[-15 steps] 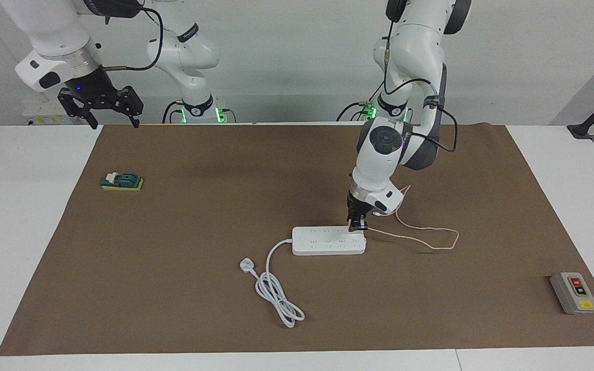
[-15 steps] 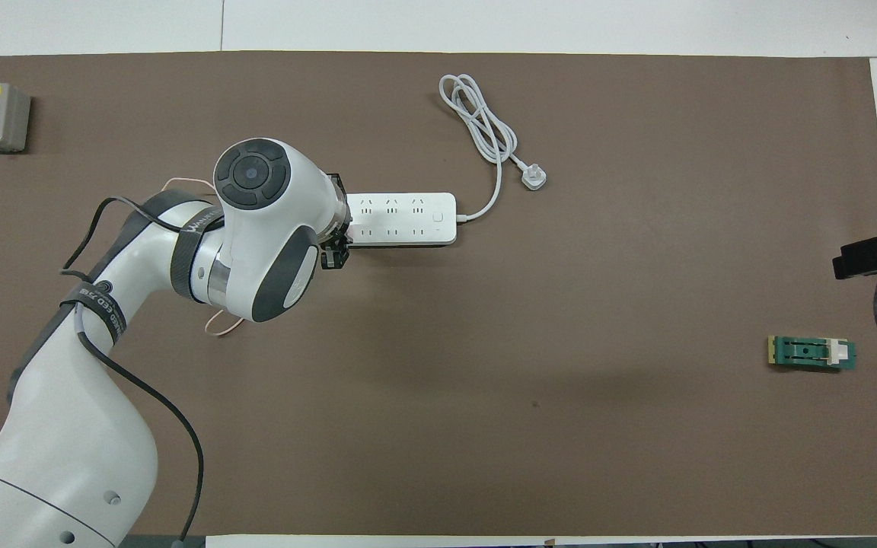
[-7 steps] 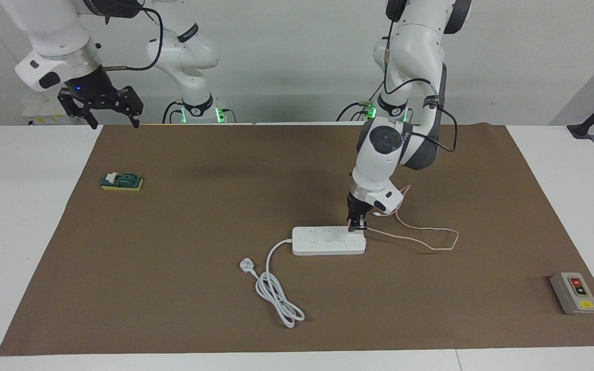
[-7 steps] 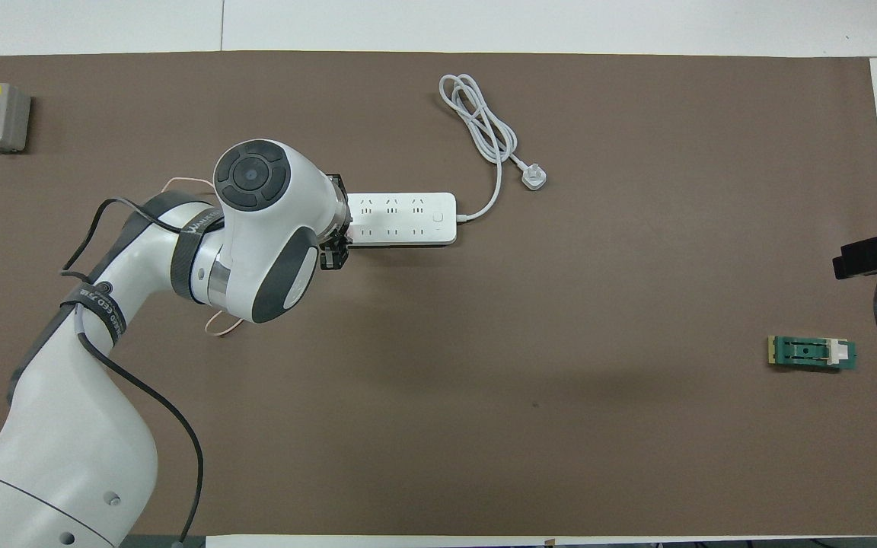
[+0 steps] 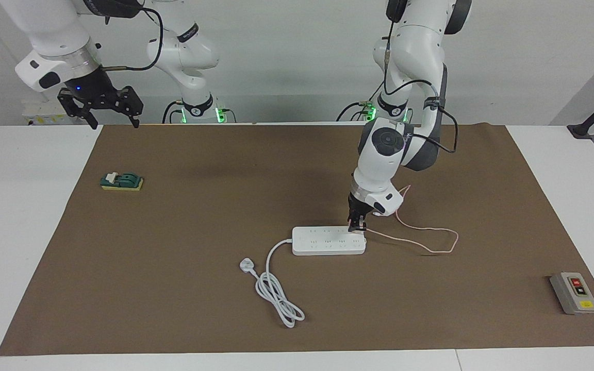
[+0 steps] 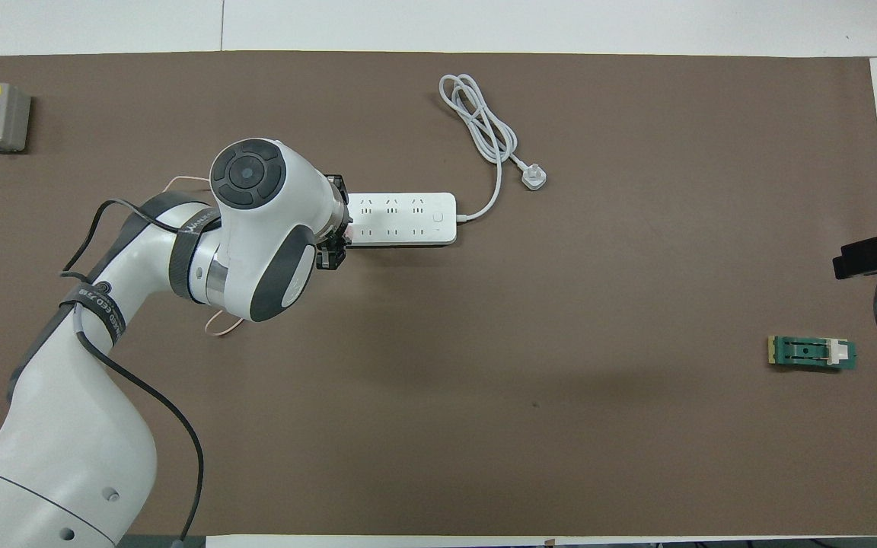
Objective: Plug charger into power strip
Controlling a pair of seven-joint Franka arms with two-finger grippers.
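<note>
A long flat white plastic power strip (image 5: pixel 329 240) lies near the middle of the counter (image 5: pixel 29 232). Its coiled white cord and three-pin plug (image 5: pixel 246 266) lie toward the counter edge farthest from the robots. A grey box with red and yellow buttons (image 5: pixel 574 292) sits near the corner at the left arm's end. A small green block (image 5: pixel 121 181) sits near the right arm's end.

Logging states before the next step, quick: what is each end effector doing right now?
Left end effector: down at the power strip end; grip cannot be told.
Right end effector: open, empty, waiting raised over the table edge.
</note>
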